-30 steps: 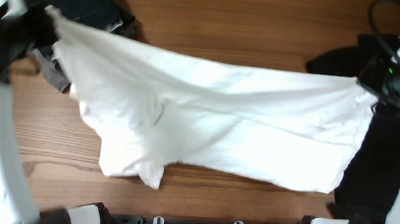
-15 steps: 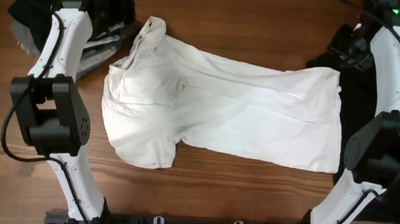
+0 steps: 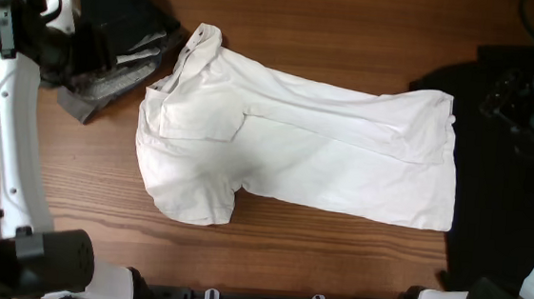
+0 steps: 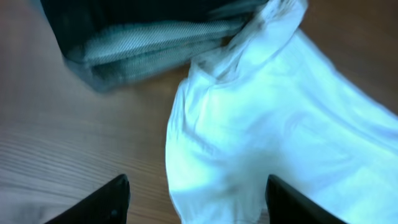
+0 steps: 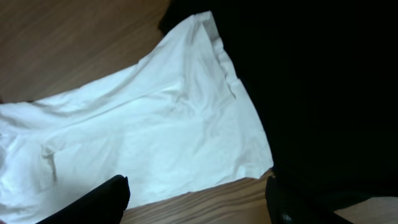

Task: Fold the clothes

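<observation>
The white T-shirt (image 3: 314, 153) lies spread across the middle of the table, its collar end bunched at the upper left and its hem at the right. In the left wrist view my left gripper (image 4: 198, 200) hovers open over the shirt's (image 4: 261, 130) collar end, with nothing between its fingers. My right gripper (image 5: 196, 200) stands open above the shirt's (image 5: 155, 137) hem corner, beside the black T-shirt (image 5: 311, 93). Seen from overhead, the left gripper (image 3: 86, 45) is over the folded pile and the right gripper (image 3: 512, 97) is over the black cloth. Neither touches the white shirt.
A stack of folded black and grey garments (image 3: 123, 33) sits at the back left, close to the shirt's collar. The black T-shirt (image 3: 501, 206) covers the right side of the wooden table (image 3: 306, 19). Bare wood shows along the front edge.
Both grippers let go of the white shirt, which dropped from stretched in the air to lying on the table. Both arms drew back outward to their sides.
</observation>
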`<state>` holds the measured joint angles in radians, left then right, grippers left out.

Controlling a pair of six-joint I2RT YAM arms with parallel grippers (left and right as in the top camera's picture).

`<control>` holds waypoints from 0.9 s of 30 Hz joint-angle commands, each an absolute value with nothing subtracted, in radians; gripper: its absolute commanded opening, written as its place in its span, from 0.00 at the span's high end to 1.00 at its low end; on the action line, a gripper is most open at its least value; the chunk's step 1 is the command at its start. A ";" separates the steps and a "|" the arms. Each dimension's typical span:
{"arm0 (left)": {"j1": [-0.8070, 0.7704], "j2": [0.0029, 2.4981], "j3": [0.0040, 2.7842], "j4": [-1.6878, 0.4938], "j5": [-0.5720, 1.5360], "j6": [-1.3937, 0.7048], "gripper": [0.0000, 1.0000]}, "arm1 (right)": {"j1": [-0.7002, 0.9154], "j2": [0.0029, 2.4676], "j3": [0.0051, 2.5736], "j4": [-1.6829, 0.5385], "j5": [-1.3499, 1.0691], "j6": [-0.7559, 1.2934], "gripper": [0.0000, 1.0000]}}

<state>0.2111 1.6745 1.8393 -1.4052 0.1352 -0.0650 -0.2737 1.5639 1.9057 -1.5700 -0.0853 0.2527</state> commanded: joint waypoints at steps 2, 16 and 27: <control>0.219 1.710 1.599 -1.412 0.190 -0.098 0.32 | -0.269 1.582 1.732 -1.519 -0.129 0.274 0.25; 0.223 1.711 0.998 -0.985 0.145 -0.196 0.50 | -0.274 1.582 1.044 -1.128 -0.226 0.333 0.25; 0.216 1.718 0.906 -0.935 0.352 -0.196 0.71 | -0.276 1.582 1.006 -1.088 -0.226 0.359 0.19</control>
